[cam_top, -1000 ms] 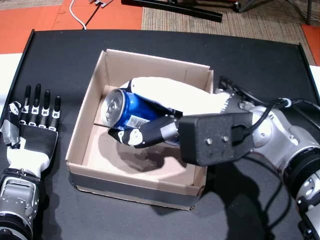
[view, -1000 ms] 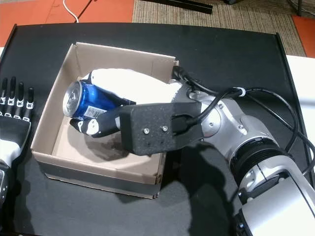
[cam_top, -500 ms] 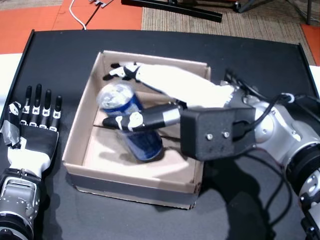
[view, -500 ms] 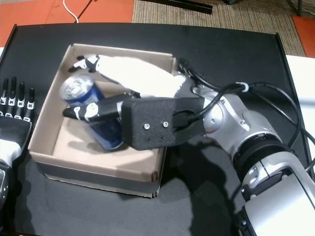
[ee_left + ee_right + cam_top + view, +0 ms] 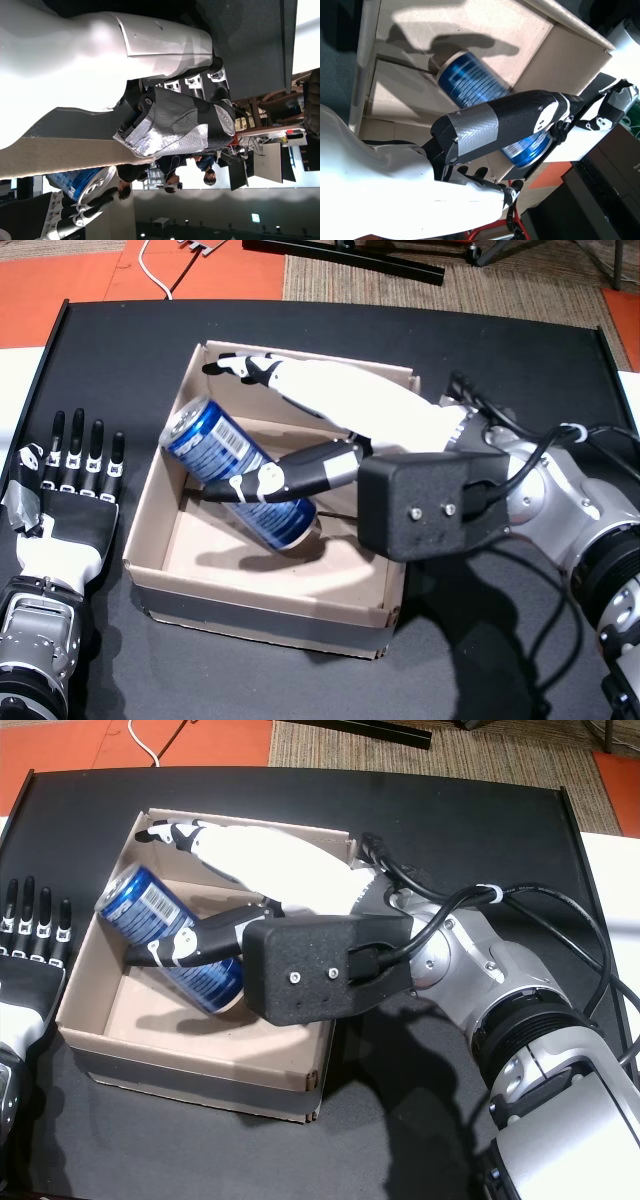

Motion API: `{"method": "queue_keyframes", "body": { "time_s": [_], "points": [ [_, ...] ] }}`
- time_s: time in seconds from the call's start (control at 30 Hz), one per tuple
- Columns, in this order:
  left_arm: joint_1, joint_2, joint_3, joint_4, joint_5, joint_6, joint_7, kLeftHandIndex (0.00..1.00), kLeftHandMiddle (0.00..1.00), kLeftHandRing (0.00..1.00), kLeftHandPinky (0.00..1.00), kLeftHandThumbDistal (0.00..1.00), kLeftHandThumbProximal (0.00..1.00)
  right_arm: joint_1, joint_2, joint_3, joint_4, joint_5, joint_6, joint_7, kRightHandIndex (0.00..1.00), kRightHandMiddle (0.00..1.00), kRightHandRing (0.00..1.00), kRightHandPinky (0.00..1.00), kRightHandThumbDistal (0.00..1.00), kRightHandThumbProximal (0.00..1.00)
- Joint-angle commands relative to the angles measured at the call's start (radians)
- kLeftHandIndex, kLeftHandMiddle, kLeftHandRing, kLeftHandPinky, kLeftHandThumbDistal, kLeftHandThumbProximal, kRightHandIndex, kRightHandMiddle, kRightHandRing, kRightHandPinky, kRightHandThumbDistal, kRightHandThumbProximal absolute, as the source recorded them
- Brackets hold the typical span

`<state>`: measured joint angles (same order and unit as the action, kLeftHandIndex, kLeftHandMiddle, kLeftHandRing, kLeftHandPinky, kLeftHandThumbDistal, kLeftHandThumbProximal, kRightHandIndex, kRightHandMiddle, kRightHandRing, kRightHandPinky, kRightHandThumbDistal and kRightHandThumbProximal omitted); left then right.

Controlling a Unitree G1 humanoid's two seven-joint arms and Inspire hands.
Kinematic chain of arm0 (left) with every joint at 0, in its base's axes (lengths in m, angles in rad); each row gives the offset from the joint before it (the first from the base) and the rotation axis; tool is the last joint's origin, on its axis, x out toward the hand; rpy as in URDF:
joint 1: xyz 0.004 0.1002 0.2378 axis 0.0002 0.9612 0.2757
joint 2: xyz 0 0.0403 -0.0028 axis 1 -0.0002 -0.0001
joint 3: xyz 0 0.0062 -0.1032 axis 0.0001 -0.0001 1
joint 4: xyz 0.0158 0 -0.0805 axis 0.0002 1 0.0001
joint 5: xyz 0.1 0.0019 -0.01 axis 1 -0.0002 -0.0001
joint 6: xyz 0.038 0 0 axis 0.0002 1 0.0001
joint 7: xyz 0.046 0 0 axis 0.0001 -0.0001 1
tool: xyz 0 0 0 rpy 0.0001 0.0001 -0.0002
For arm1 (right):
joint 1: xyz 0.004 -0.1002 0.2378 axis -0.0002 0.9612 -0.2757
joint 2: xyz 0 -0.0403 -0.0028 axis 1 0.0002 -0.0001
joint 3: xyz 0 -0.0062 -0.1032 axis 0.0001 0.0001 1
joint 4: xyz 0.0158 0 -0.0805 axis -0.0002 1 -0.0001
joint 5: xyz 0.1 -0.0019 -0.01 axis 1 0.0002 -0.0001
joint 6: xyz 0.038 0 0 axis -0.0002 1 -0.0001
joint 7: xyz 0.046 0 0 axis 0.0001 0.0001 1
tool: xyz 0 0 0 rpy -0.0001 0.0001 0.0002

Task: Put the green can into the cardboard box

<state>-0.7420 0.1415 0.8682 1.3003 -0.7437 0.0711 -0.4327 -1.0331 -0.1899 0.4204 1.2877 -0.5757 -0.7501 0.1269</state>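
Placement step, at the release end by my read. The can (image 5: 235, 480) is blue in every view, not green as the task says, and I see no green one. It's inside the cardboard box (image 5: 260, 615), tilted: base down on the box floor near the middle, top leaning up against the left wall and poking just above the rim.

Right hand (image 5: 340, 415) reaches into the box from the right. Fingers (image 5: 240, 370) are spread and straight, lying along the far wall, clear of the can. The thumb (image 5: 290, 475) crosses the near side of the can; touching or just beside it, can't tell from above. Nothing is wrapped round the can, so I'd call it let go.

Left hand (image 5: 65, 490) lies flat on the black worktop (image 5: 120, 350), left of the box, fingers straight and slightly apart, holding nothing.

Next move: lift the right hand up and back to the right without the thumb dragging the can or catching the right wall. The can is only propped, so it may roll or drop flat; still inside the box either way.

View differences:
- Both head views give the layout and the tilt, but the thumb hides its own contact.
- Right wrist view shows the can (image 5: 470, 75) passing behind the taped thumb (image 5: 495, 125), with its shadow on the box floor.
- Left wrist view shows the can's silver top (image 5: 92, 182) over the box edge, plus room and people behind.
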Motion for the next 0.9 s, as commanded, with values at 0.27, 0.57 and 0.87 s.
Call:
{"method": "queue_keyframes", "body": {
  "time_s": [0.27,0.57,0.87],
  "points": [
    [0.068,-0.027,-0.012,0.046,0.026,0.013,0.063,0.53,0.53,0.64,0.77,0.00,0.53,-0.002,-0.028,-0.044,-0.029,0.053,-0.079,-0.044,0.88,0.95,1.00,1.00,1.00,0.72],
    [0.072,-0.019,-0.012,0.047,0.026,0.024,0.054,0.48,0.51,0.62,0.76,0.00,0.49,0.025,-0.099,-0.092,-0.081,0.071,-0.192,-0.167,0.89,0.95,1.00,1.00,1.00,0.70],
    [0.069,-0.016,-0.007,0.046,0.020,0.028,0.060,0.48,0.51,0.64,0.76,0.00,0.49,0.078,-0.157,-0.148,-0.105,0.105,-0.259,-0.220,0.88,0.94,1.00,1.00,1.00,0.63]
  ]
}}
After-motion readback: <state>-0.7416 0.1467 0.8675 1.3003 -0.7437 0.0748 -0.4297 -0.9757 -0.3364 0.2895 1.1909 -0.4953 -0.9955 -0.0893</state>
